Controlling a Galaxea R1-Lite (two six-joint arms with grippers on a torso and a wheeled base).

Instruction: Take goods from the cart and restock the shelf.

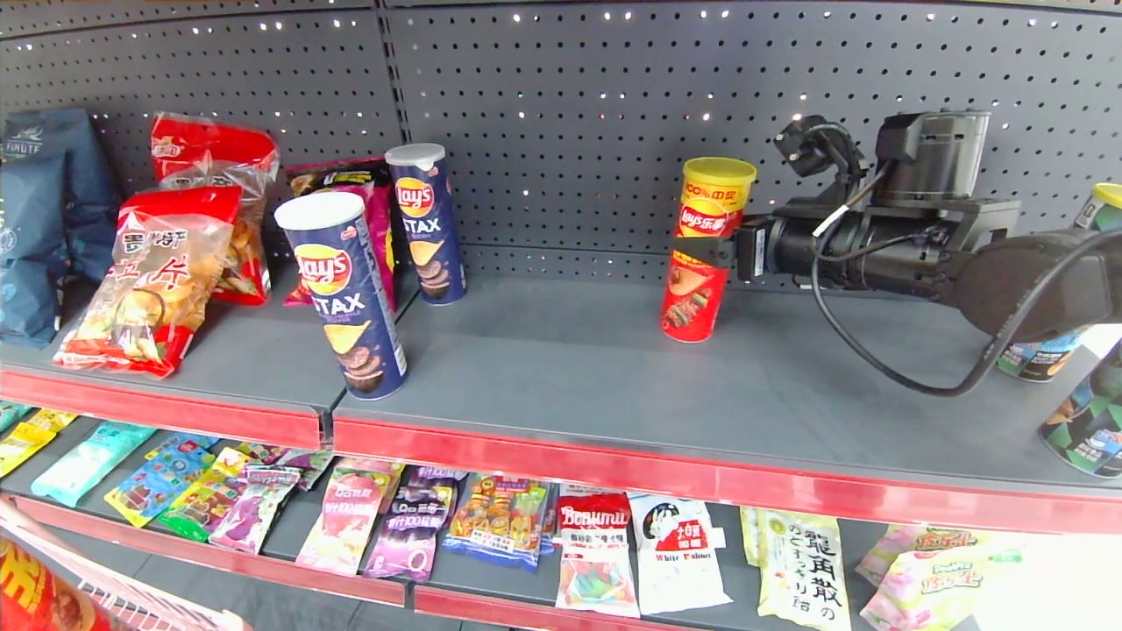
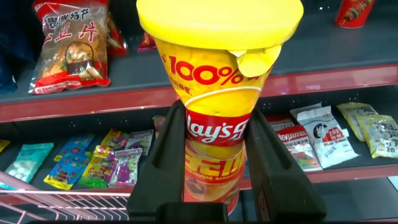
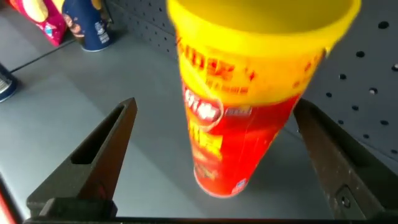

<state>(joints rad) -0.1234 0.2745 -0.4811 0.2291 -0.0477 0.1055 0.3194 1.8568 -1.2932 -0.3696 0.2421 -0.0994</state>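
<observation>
Red can [image 1: 704, 263], yellow lid on, stands upright on the top shelf [image 1: 561, 377] near the pegboard back wall. Right gripper [image 1: 708, 252] is level with its middle, and its fingers [image 3: 102, 152] are apart, one on each side, with a gap showing on both sides in the right wrist view.

Left gripper [image 2: 217, 112] has its fingers [image 2: 163, 158] clamped on a yellow can [image 2: 217, 74], lid on, above the cart [image 2: 56, 205] rim.

Two blue cans [image 1: 344, 294] stand capped to the left.

Contents of all cans are not visible. The yellow can's base is hidden by the gripper. Cans at the right edge [image 1: 1043, 355] are partly covered by the arm.
</observation>
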